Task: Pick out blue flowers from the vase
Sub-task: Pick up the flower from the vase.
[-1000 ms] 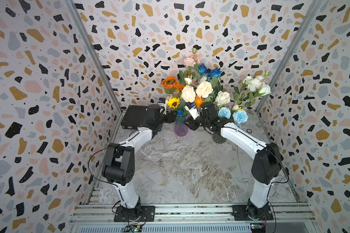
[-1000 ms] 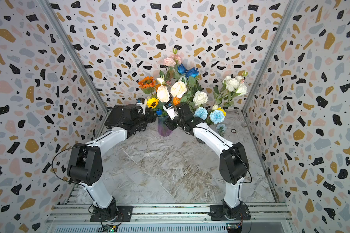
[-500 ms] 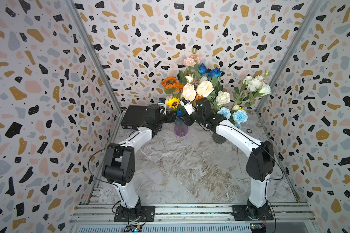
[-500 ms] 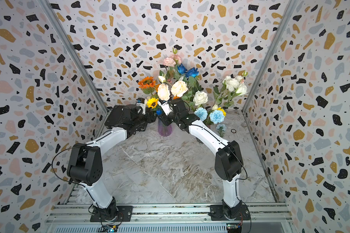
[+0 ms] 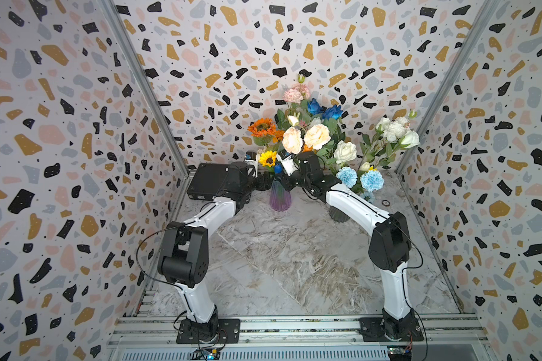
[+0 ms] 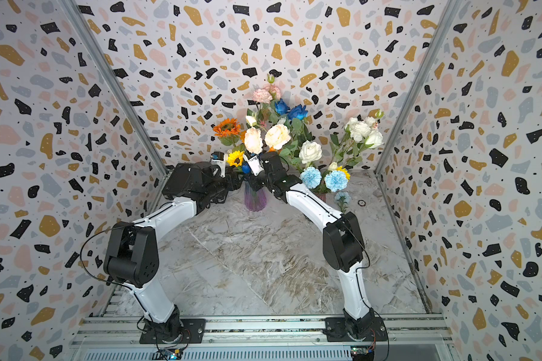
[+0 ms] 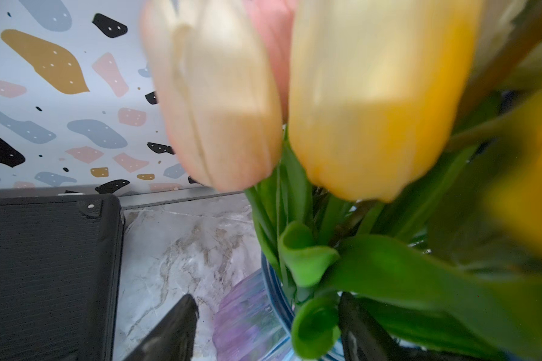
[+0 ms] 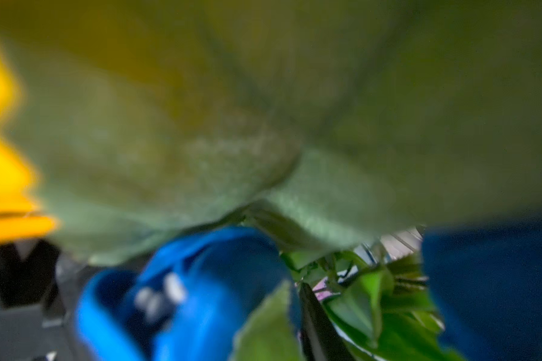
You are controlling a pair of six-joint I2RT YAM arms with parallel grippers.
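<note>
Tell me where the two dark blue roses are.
In both top views the dark blue roses sit high above the purple vase, right of the pink flower, over the cream roses.

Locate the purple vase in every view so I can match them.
In a top view: purple vase, centre back of the marble table.
In a top view: vase again centre back.
Left wrist: ribbed purple glass low in the picture, under green leaves.
Right wrist: not discernible; blurred foliage fills it.
Shared landmark: black case beside the vase, top and left wrist views.
</note>
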